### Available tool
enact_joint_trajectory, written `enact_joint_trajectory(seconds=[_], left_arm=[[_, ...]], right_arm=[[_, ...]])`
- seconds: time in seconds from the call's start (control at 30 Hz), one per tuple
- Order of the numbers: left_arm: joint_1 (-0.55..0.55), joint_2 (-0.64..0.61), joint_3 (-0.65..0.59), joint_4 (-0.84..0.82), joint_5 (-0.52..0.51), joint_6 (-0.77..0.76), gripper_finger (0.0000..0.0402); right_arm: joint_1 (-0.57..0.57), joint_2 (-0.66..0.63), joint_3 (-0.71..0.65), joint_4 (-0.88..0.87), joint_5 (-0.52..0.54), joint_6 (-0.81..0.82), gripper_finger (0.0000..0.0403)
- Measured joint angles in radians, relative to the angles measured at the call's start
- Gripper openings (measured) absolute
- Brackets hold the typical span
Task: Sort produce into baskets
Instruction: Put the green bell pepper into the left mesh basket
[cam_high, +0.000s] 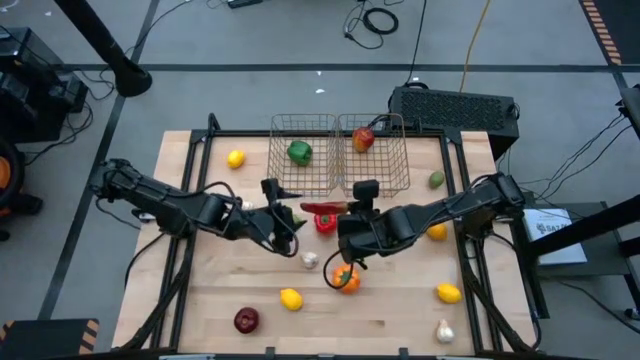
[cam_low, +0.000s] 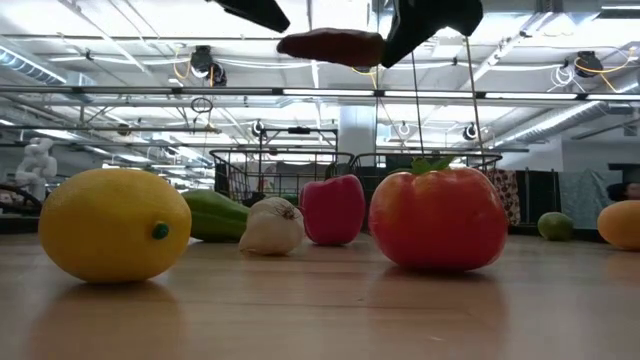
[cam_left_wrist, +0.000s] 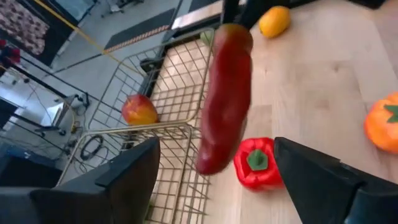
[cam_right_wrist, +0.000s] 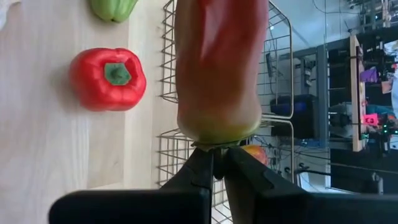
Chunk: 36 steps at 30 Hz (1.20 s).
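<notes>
R claw (cam_high: 352, 207) is clamped on the stem end of a long red chilli (cam_high: 322, 208), holding it level in the air above the wooden surface (cam_high: 390, 310), just in front of the two wire baskets (cam_high: 338, 152). L claw (cam_high: 283, 192) sits at the chilli's other end w/ fingers (cam_left_wrist: 127, 177) spread apart, one each side of the tip, not touching it. Below the chilli a red pepper (cam_high: 326, 222) rests on the surface; garlic (cam_high: 310, 260) a bit nearer the front, an orange fruit w/ green stalk (cam_high: 346, 279) beside it under the R arm. L basket has a green pepper (cam_high: 299, 152) inside, R basket a red apple (cam_high: 362, 139). Scattered elsewhere: lemon (cam_high: 236, 158) near the back L, another lemon (cam_high: 291, 298) and a dark red apple (cam_high: 246, 320) at the front, a yellow one (cam_high: 449, 293) and a second garlic (cam_high: 444, 331) front R, a small green fruit (cam_high: 436, 180) by the R basket. Black box (cam_high: 455, 108) sits behind the surface.
</notes>
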Motion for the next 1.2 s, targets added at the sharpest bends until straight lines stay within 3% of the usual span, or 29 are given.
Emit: enact_joint_trajectory(seconds=[0.27, 0.77, 1.2], left_arm=[[0.039, 0.000, -0.003, 0.010, 0.152, -0.034, 0.0293], [0.066, 0.000, -0.030, 0.088, 0.173, -0.001, 0.0282], [0.071, 0.000, -0.031, 0.077, 0.184, -0.002, 0.0190]], right_arm=[[0.003, 0.000, 0.000, 0.062, 0.000, -0.069, 0.0018], [0.002, 0.000, 0.000, 0.094, 0.000, -0.091, 0.0018], [0.002, 0.000, 0.001, 0.101, 0.001, -0.091, 0.0018]])
